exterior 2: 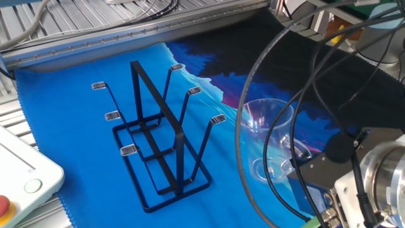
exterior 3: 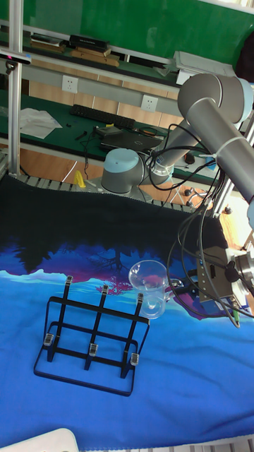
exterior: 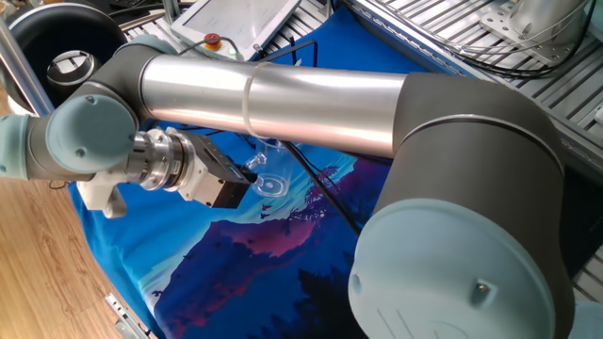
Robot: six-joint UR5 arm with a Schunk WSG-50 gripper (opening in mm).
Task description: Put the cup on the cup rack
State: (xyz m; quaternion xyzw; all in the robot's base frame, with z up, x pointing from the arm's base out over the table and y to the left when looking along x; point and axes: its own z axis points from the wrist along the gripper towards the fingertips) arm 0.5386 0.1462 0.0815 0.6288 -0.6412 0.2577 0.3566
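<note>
The cup [exterior 2: 268, 140] is a clear glass mug with a loop handle on its side. It hangs tilted just above the blue cloth, right of the cup rack [exterior 2: 158, 147], and does not touch it. My gripper [exterior 2: 299, 161] is shut on the cup at the handle side. In the tall fixed view the cup [exterior 3: 150, 285] sits level with the top of the cup rack [exterior 3: 92, 333], by its right end, and the gripper [exterior 3: 178, 287] holds it from the right. In one fixed view the gripper [exterior: 249, 177] meets the cup [exterior: 270, 182] under the arm, which hides the rack.
Looping black cables [exterior 2: 278, 69] hang in front of the cup. A white teach pendant [exterior 2: 22, 180] lies at the cloth's left edge. Aluminium rails [exterior 2: 95, 31] run along the far side. The blue cloth [exterior 3: 176, 381] covers the table.
</note>
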